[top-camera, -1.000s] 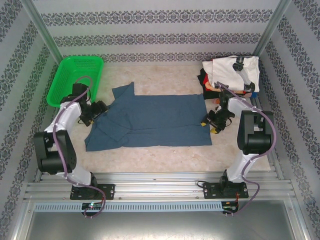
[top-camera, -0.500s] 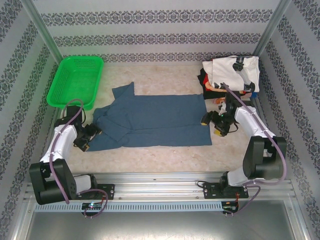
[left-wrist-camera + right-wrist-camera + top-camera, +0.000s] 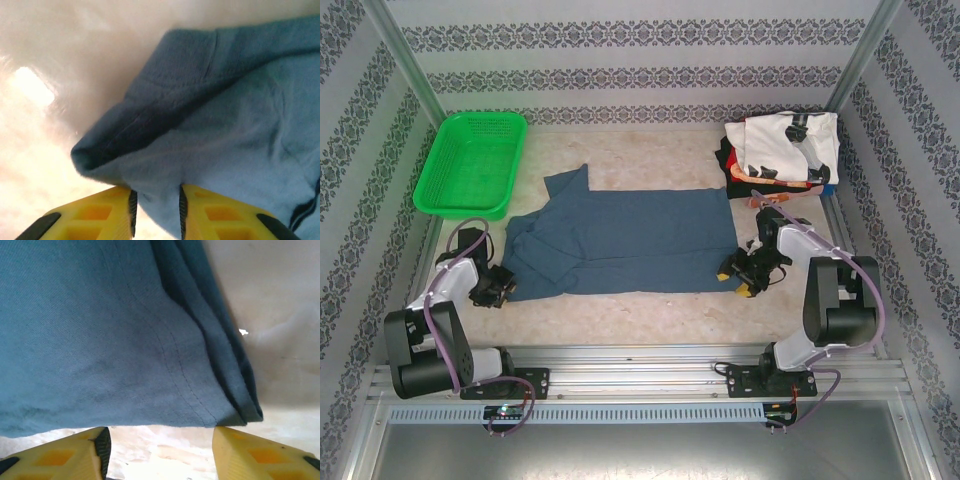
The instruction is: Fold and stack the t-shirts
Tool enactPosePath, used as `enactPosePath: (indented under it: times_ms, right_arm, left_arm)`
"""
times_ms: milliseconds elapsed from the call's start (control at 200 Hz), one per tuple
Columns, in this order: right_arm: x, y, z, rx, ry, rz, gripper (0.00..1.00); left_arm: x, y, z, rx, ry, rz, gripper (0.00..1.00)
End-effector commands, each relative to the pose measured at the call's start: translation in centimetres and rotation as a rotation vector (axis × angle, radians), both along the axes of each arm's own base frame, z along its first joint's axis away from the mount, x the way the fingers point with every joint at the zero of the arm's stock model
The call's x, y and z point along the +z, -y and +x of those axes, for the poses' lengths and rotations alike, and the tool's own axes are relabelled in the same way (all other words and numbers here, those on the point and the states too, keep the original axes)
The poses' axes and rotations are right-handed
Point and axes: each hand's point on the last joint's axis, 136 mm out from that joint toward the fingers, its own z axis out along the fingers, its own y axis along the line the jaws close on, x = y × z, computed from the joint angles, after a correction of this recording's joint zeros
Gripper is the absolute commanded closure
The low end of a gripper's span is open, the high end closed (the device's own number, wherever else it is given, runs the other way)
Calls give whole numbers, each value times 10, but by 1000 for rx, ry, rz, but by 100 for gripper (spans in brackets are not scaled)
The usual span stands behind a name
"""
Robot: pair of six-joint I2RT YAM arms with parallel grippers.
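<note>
My pale desk (image 3: 640, 150) carries a slate-blue t-shirt (image 3: 630, 240) spread across its middle. A green basket (image 3: 485, 117) sits far left, a pile of t-shirts (image 3: 785, 148) far right.

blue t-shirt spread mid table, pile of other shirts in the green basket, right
No: the pile of other shirts sits at the table's far right corner, not in the green basket, per the top external view. Blue t-shirt is spread mid table.

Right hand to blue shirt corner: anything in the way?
Nothing visible. The right hand is open, its fingers right at the shirt hem by the near right corner, with no bare table between fingertips and cloth.
</note>
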Motion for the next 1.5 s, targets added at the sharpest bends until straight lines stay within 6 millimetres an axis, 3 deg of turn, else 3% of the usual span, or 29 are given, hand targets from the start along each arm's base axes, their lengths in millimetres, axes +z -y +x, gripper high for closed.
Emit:
enactPosePath:
  times_ms: [0, 100, 300, 540, 585, 624, 709, 844, 934, 1039, 1109, 1134, 1174, 1299, 1494]
  right_arm:
    - [-8, 7, -5, 2, -39, -52, 50]
    - [-15, 15, -9, -3, -64, -106, 60]
    - [-26, 31, -1, -18, -71, -199, 83]
    - [-23, 39, 0, -22, -53, -250, 97]
    - [-23, 38, -1, -24, -55, -245, 97]
    - [-22, 37, -1, -21, -60, -242, 96]
    - [-18, 38, -5, -19, -61, -246, 87]
    - [5, 38, -6, -14, -3, -246, 56]
    - [25, 30, 1, 32, 80, -201, 38]
    - [50, 19, 12, 95, 199, -151, 22]
    - [70, 9, 20, 145, 310, -123, 14]
    - [77, 5, 24, 163, 353, -108, 5]
    - [88, -3, 28, 187, 415, -81, 3]
    - [115, -25, 38, 217, 562, 5, 2]
    - [137, -51, 41, 303, 647, 57, 2]
  left_arm:
    - [-4, -13, 9, 16, 22, 52, 79]
    - [-5, -18, 4, 9, 5, 84, 94]
    - [-4, -27, -10, 16, -23, 121, 100]
    - [0, -29, -18, 1, -23, 141, 100]
    - [-2, -26, -19, -7, -27, 123, 97]
    - [-2, -22, -20, -11, -25, 101, 88]
    - [8, -20, -24, 7, -14, 102, 71]
    - [62, -25, -15, 9, 100, 181, 47]
    - [85, -14, -1, -26, 143, 155, 42]
    - [100, 20, 19, -131, 170, 120, 39]
    - [99, 50, 30, -184, 179, 56, 36]
    - [97, 60, 33, -188, 179, 14, 35]
    - [90, 76, 36, -181, 184, -55, 36]
    - [76, 108, 43, -158, 201, -166, 36]
    - [38, 132, 49, -68, 181, -294, 44]
